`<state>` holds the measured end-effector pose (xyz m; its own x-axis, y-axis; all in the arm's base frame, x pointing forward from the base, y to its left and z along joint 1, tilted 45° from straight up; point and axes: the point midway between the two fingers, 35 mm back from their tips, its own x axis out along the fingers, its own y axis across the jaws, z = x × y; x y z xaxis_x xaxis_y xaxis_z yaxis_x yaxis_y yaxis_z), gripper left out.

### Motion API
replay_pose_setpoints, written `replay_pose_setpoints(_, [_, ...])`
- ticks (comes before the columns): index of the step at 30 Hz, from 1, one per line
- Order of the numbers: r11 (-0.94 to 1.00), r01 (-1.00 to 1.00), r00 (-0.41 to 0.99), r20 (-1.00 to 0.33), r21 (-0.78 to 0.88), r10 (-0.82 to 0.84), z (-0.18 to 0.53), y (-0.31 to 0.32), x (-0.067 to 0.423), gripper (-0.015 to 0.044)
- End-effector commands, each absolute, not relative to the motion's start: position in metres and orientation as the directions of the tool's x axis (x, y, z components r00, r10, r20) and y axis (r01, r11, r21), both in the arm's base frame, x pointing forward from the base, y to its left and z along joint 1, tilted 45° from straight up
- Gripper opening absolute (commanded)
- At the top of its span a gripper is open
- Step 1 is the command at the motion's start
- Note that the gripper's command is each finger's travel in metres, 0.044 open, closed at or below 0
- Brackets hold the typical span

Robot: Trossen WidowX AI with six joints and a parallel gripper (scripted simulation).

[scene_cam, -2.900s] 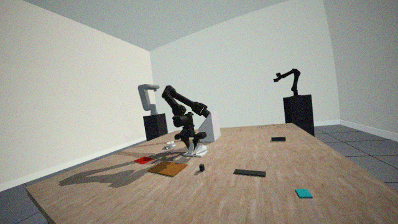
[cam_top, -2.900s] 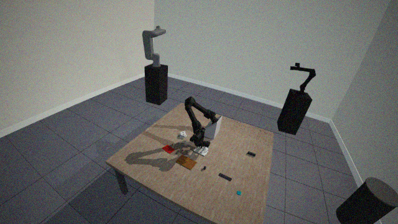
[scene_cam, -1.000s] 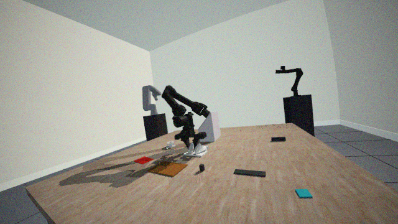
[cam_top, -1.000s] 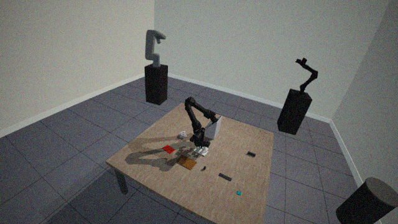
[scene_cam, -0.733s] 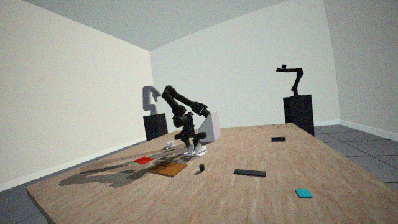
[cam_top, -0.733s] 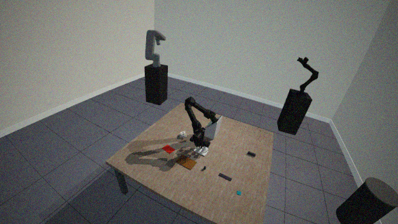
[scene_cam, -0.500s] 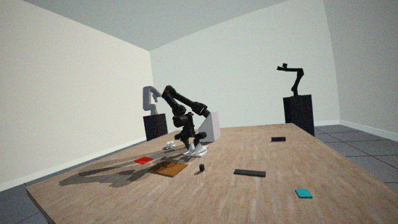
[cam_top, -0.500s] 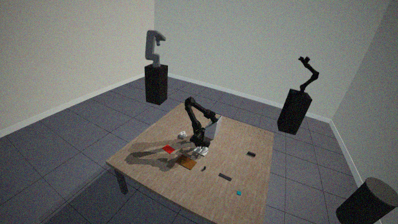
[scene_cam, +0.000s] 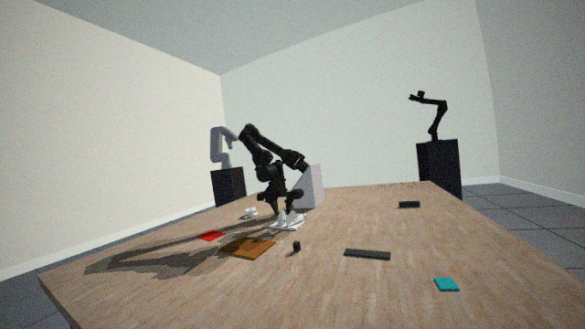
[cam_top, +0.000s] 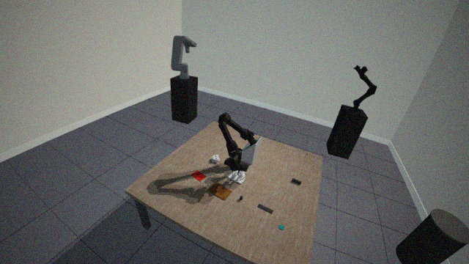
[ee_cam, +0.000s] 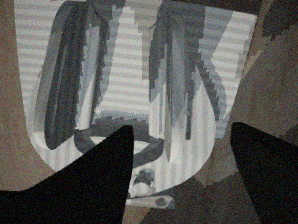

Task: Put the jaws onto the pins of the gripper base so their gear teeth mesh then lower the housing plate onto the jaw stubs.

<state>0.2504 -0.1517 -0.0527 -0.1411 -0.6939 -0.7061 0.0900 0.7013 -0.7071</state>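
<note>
The white gripper base [scene_cam: 287, 228] [ee_cam: 55, 159] lies flat on the table under the arm. The two pale jaws stand side by side on it, a left jaw [ee_cam: 65, 85] and a right jaw [ee_cam: 172, 85]; whether their teeth mesh cannot be made out. My gripper [ee_cam: 182, 132] [scene_cam: 282, 213] is open, pointing down just over the base. In the wrist view its tips are near the right jaw's lower end, one on each side, with nothing gripped. A small white part [cam_top: 215, 158] [scene_cam: 250, 212], perhaps the housing plate, lies apart to the left.
An orange-brown square [cam_top: 222, 191] [scene_cam: 251, 249] and a red square [cam_top: 198, 175] [scene_cam: 211, 236] lie nearby. A small black piece [scene_cam: 296, 247], a dark bar [scene_cam: 366, 254], a dark block [scene_cam: 409, 204] and a teal square [scene_cam: 446, 284] lie farther off. A pale wedge [scene_cam: 315, 187] stands behind the arm.
</note>
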Motion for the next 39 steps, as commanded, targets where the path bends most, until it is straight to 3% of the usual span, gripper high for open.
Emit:
replay_pose_setpoints(1, [0.7, 0.101, -0.122, -0.707, -0.707, -0.697, -0.03, -0.132, 0.259, 0.0224])
replay_pose_setpoints(7, [0.697, 0.095, -0.117, -0.703, -0.711, -0.701, -0.021, -0.123, 0.26, 0.0224])
replay_pose_setpoints(15, [0.685, 0.236, -0.122, -0.72, -0.689, -0.683, 0.006, -0.147, 0.254, 0.0434])
replay_pose_setpoints(16, [0.681, 0.257, -0.122, -0.722, -0.685, -0.681, 0.01, -0.15, 0.253, 0.044])
replay_pose_setpoints(39, [0.489, 0.683, -0.115, -0.74, -0.543, -0.662, 0.1, -0.218, 0.194, 0.044])
